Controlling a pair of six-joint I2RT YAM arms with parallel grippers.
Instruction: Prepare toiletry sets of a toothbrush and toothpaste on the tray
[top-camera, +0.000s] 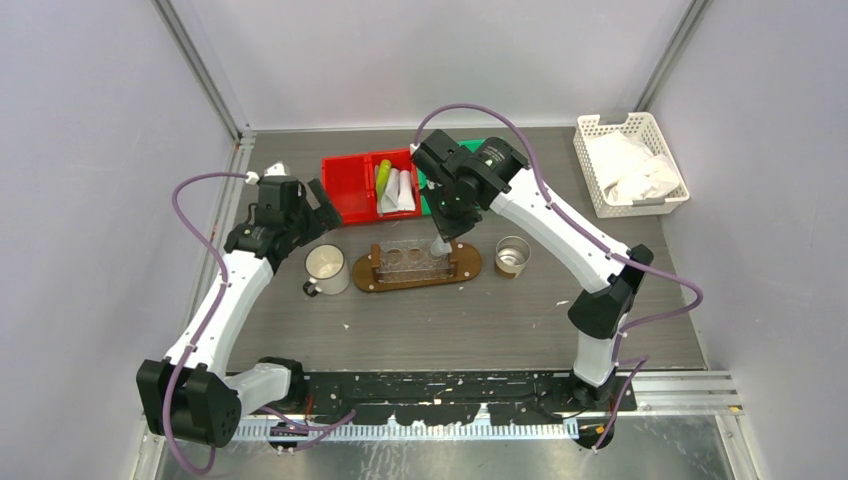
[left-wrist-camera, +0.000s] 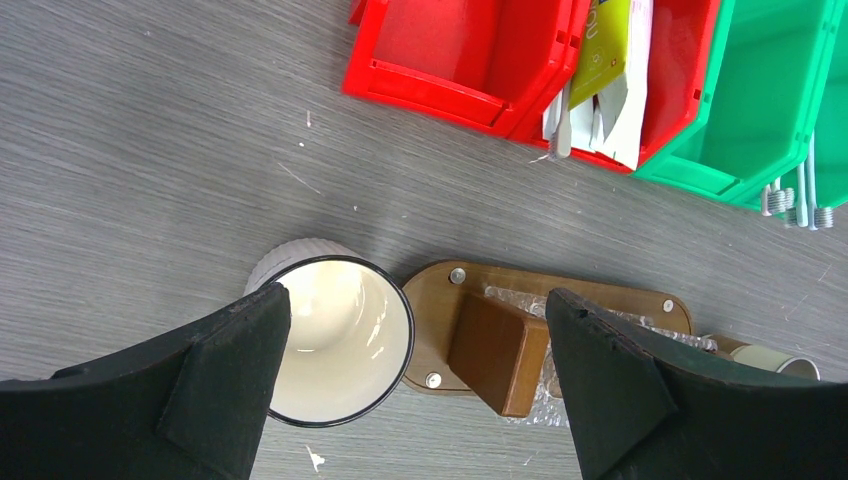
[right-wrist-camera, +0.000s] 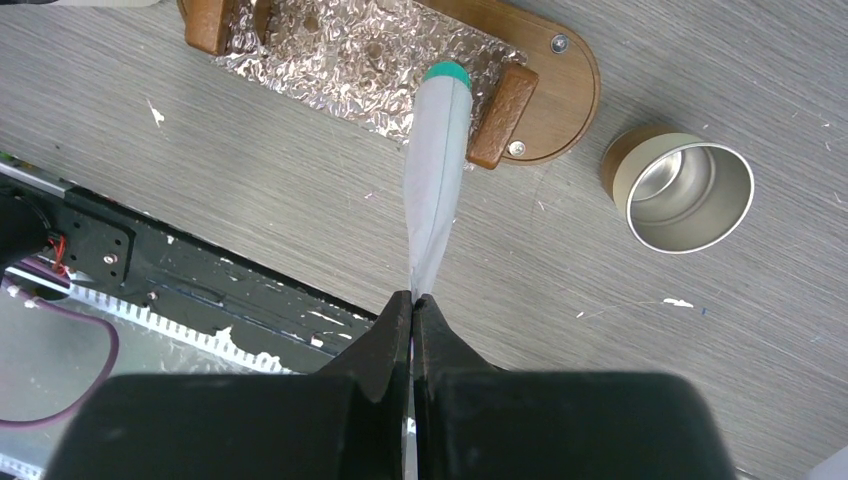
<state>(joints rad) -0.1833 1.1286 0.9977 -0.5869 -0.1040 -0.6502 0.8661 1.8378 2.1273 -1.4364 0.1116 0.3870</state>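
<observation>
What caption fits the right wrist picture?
Right tool pinches a green-capped whitish tube by its tail above the wooden tray.

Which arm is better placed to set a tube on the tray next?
Right. The right gripper is shut on a tube, whose cap hangs over the tray at its right end. The left gripper is open and empty, over the mug.

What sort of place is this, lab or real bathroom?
Probably a lab test cell: plain panel walls on aluminium framing, left arm and right arm bolted at the table edge, red bin and green bin of supplies.
</observation>
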